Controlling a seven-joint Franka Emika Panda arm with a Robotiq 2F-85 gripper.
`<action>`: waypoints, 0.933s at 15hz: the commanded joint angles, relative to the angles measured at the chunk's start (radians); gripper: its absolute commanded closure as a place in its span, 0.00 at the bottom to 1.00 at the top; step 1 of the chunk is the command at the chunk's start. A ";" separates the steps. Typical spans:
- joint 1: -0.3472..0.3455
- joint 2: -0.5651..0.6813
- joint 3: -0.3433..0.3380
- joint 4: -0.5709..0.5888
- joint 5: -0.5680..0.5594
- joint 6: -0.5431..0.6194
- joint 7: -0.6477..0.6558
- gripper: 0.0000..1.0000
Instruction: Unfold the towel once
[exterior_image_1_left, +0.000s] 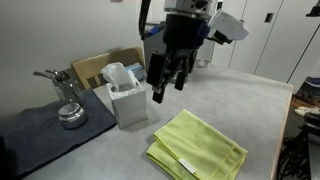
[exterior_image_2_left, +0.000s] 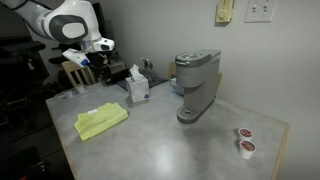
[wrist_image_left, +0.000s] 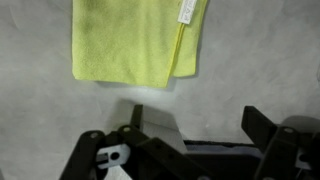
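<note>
Jaws spread, empty, hanging near folded towel (white tag showing).

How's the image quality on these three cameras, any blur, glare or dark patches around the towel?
Wrist view: the towel is brightly lit and sharp, while the end effector is dark in the foreground. In both exterior views the towel looks soft and low in detail, but free of glare.

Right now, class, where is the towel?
In an exterior view the towel lies folded on the grey counter, near the white tissue box but not touching it.
</note>
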 joint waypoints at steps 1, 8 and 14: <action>0.014 0.025 -0.017 0.016 0.015 -0.018 -0.002 0.00; 0.027 0.170 -0.056 0.071 -0.025 -0.064 0.149 0.00; 0.057 0.303 -0.068 0.184 -0.011 -0.091 0.227 0.00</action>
